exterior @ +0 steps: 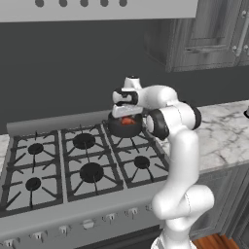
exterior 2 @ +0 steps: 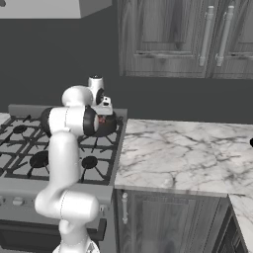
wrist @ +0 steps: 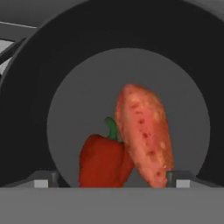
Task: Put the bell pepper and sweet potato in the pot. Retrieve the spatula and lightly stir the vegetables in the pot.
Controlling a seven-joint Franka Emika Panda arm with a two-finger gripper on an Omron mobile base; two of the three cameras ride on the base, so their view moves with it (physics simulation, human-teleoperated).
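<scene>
The dark round pot [wrist: 26, 87] stands on the stove's back right burner [exterior: 124, 128] [exterior 2: 106, 126]. Inside it lie the red bell pepper [wrist: 103, 162] with its green stem and the orange-brown sweet potato [wrist: 142, 131], which leans against the pepper's right side. My gripper [wrist: 109, 180] hangs just above the pot's mouth [exterior: 127, 113] [exterior 2: 104, 111]. It is open, its fingertips [wrist: 41, 180] stand wide apart, and nothing is between them. The spatula is out of view.
The gas stove [exterior: 73, 165] has several black burners, the others bare. A marble counter [exterior 2: 188, 153] runs to the right, with a dark object at its far right edge [exterior 2: 251, 142]. Grey wall cabinets [exterior 2: 197, 34] hang above.
</scene>
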